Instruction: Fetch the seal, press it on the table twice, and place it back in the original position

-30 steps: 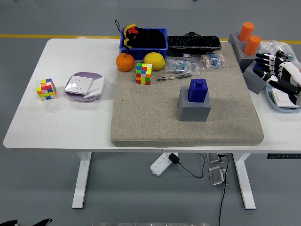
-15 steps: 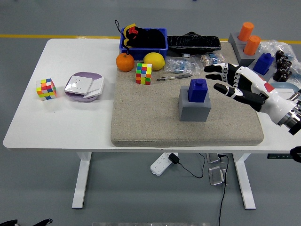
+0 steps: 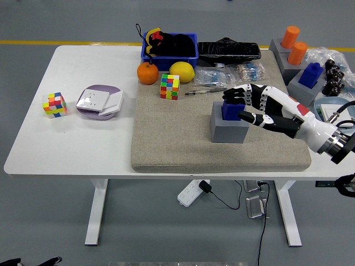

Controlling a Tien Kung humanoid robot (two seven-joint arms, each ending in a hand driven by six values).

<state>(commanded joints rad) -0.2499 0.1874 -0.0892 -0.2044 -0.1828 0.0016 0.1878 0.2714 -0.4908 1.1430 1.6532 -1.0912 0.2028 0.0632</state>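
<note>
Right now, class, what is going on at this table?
The robot's right hand reaches in from the right and is closing its fingers around the blue seal, which sits in its grey holder on the felt mat. The seal has not been lifted, so no pressing has been done yet. Only the fingertips of the left hand show, at the bottom left. Other seals, orange and blue, stand in holders at the table's right end.

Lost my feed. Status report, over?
Right hand closing around blue seal, not lifted. Seal sits in grey holder on mat. Left hand mostly out of view. Nothing obstructing.
</note>
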